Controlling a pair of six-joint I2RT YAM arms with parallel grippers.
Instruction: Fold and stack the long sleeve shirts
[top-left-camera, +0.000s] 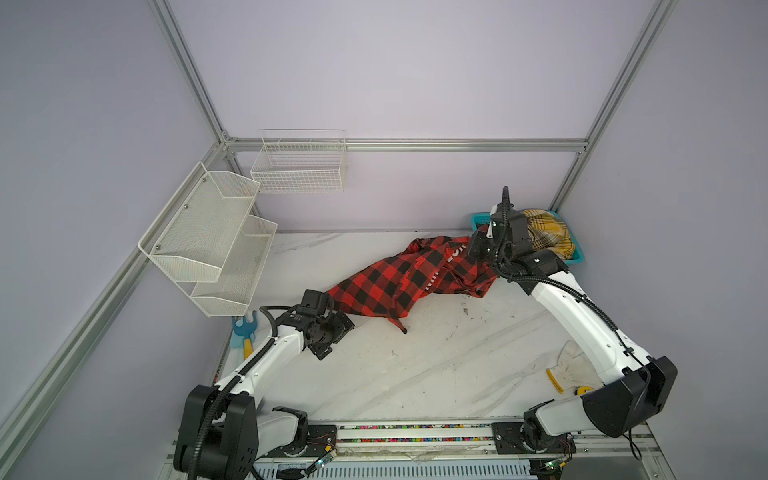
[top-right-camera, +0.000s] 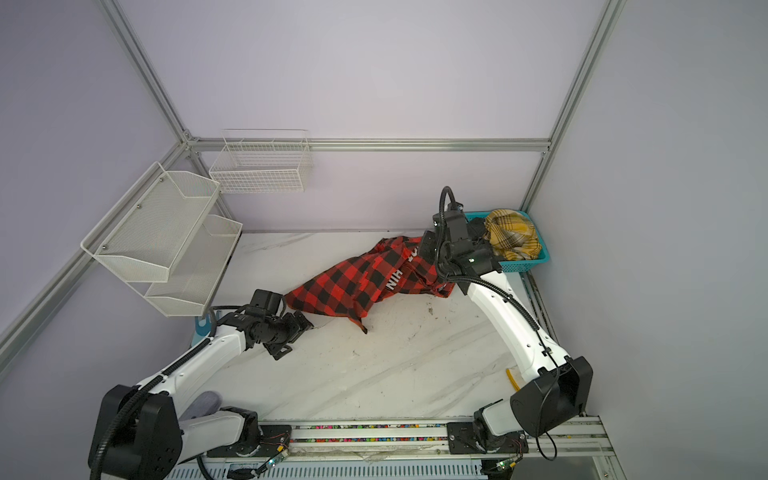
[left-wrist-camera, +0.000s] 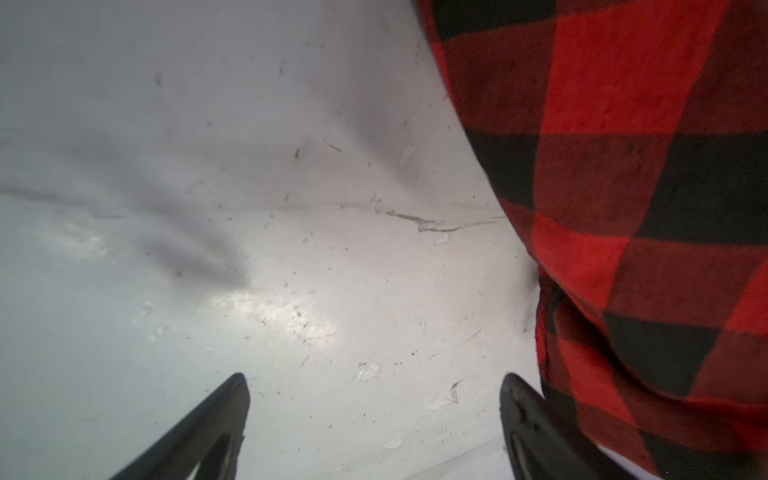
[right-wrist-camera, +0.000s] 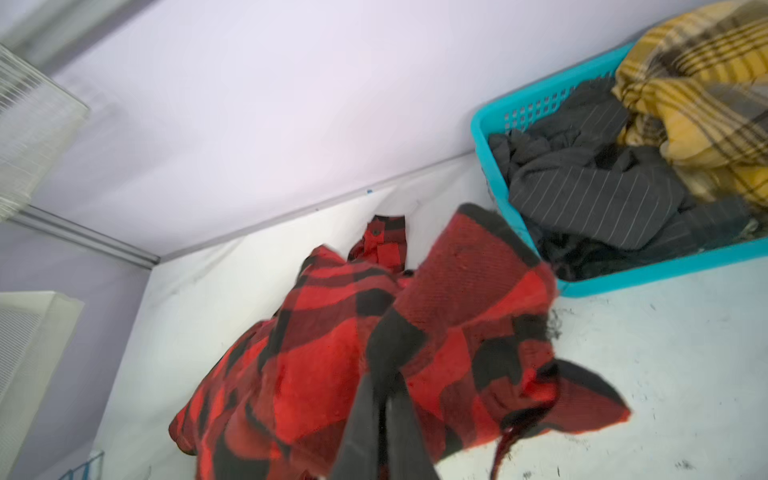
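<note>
Red-and-black checked cloth of a shirt (top-left-camera: 399, 278) is seen spread in a crumpled strip across the white marbled table (top-left-camera: 415, 365). Its long axis is laid on a diagonal, from a low, flatter end at the near left to a bunched end at the far right. White block letters (top-right-camera: 395, 280) are shown about midway along it. The far-right end is pinched between the closed fingers of the right gripper (right-wrist-camera: 382, 390) and is lifted well off the table, just beside a turquoise basket (right-wrist-camera: 648, 276) set in the far right corner. A yellow plaid garment (top-right-camera: 513, 235) and a dark grey striped one (right-wrist-camera: 590, 191) are piled in that basket. The left gripper (left-wrist-camera: 374, 382) is held low at the shirt's near-left end with its jaws spread wide and only bare table between them. One finger is placed just beside the cloth edge; contact cannot be told.
</note>
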